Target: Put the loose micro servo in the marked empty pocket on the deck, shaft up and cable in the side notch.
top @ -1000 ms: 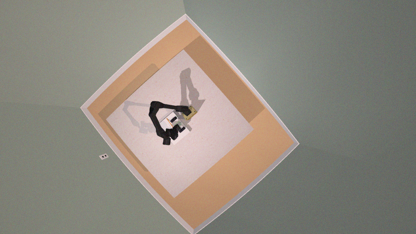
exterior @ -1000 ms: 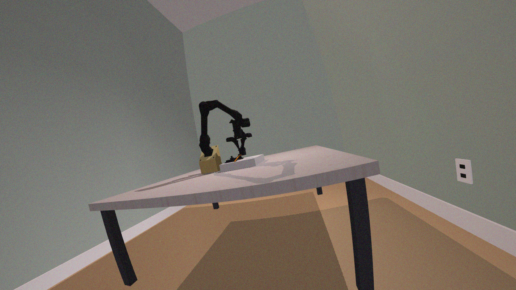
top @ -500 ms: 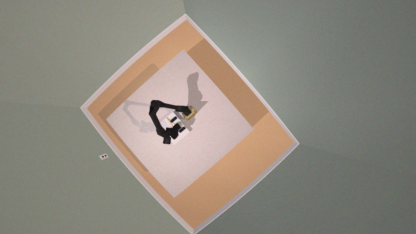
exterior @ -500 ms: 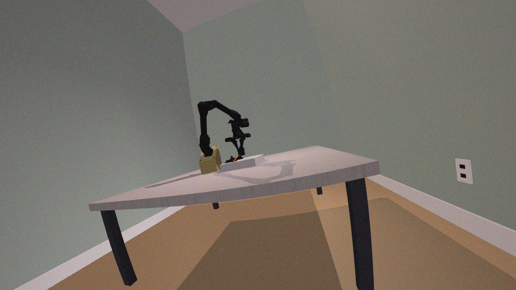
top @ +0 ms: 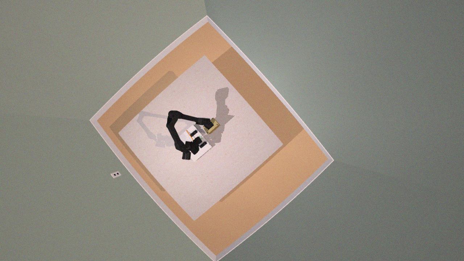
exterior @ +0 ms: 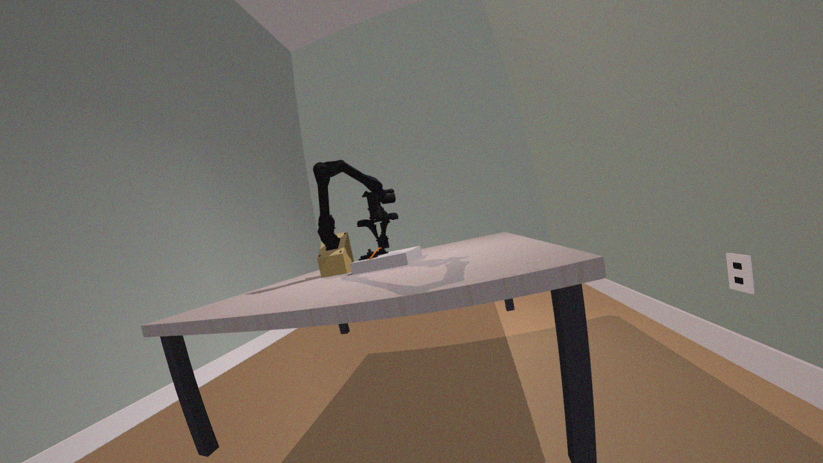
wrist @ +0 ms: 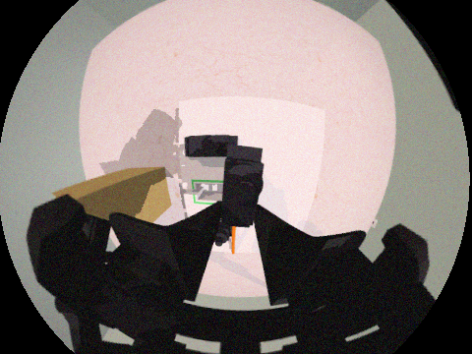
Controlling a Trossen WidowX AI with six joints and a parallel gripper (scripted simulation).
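My gripper (top: 198, 140) (exterior: 382, 239) (wrist: 238, 207) is shut on the black micro servo (wrist: 243, 184), above the white deck (top: 201, 154) (exterior: 379, 264) (wrist: 290, 129). The green-outlined pocket (wrist: 208, 181) lies just left of the held servo in the wrist view, its right end hidden behind it. An orange strip (top: 189, 133) (exterior: 375, 253) (wrist: 233, 241), apparently the cable, shows below the servo in the wrist view. The servo's ears and shaft cannot be made out clearly. Whether it touches the deck cannot be told.
One black servo unit (top: 203, 144) (wrist: 210, 146) sits on the deck beyond the pocket in the wrist view; another (top: 193, 133) (wrist: 221, 237) is on the near side, partly hidden by a finger. The tan arm base (top: 213, 127) (exterior: 334, 263) (wrist: 120, 189) stands beside the deck.
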